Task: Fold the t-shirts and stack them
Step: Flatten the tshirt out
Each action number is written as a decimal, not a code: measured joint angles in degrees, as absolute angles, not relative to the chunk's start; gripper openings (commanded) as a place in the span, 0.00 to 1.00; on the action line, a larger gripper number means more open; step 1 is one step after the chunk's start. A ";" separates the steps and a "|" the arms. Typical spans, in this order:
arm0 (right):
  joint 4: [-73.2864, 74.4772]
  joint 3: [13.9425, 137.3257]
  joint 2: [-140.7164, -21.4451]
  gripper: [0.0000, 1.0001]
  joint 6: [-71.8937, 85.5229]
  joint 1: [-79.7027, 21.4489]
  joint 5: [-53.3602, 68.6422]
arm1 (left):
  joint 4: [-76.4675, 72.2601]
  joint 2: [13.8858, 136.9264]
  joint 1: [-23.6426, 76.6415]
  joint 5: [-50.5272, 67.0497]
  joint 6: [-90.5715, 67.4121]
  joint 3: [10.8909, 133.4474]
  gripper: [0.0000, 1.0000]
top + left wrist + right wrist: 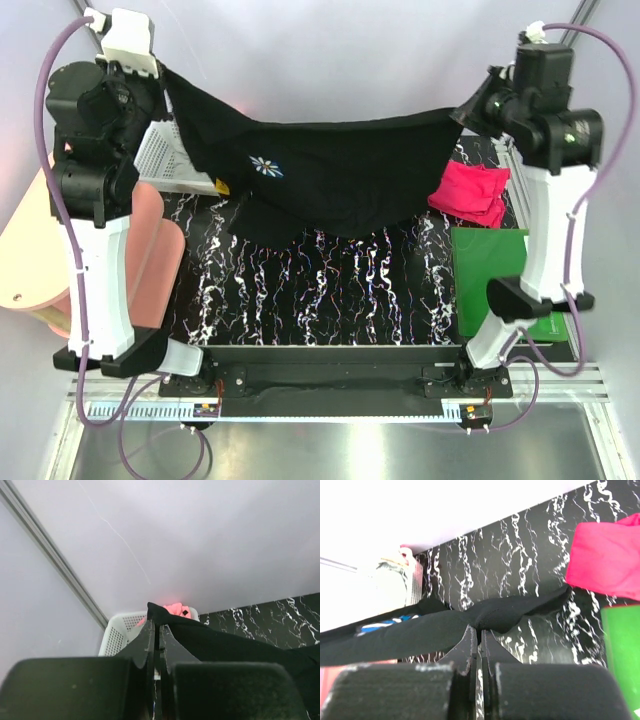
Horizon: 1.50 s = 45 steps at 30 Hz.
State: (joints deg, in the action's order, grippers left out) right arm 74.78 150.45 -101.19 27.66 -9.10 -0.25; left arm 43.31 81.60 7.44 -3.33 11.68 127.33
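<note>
Top external view: we see the black daisy-print t-shirt [350,185] slung in the air between both arms, its middle sagging towards the marbled table [300,290]. The left gripper [156,626] and the right gripper [479,630] each pinch an upper edge, fingers pressed together on the cloth. The crimson-pink t-shirt [472,192] lies crumpled far right, by the green board [490,270]. We judge two risks: a thin pinch slipping under tension, and uneven lowering draping cloth over the pink shirt or the lattice basket [170,150].
</note>
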 measured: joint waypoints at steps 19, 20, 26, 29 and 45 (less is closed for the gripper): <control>76.25 138.19 -84.51 0.00 26.46 -9.13 -1.93 | 46.02 71.68 7.66 0.91 10.15 116.79 0.00; 76.14 138.37 -85.71 0.00 26.30 -9.13 -2.50 | 45.43 74.00 7.66 0.89 10.15 119.15 0.00; 75.20 148.24 -102.19 0.00 25.58 -9.06 -5.56 | 43.53 90.74 7.92 -0.69 10.79 129.38 0.00; 75.00 153.51 -109.73 0.00 25.61 -8.80 -5.78 | 44.36 101.32 8.49 -3.03 11.86 134.47 0.00; 75.55 144.84 -83.24 0.00 26.89 -8.45 2.76 | 49.71 78.26 16.38 -6.46 14.76 131.11 0.00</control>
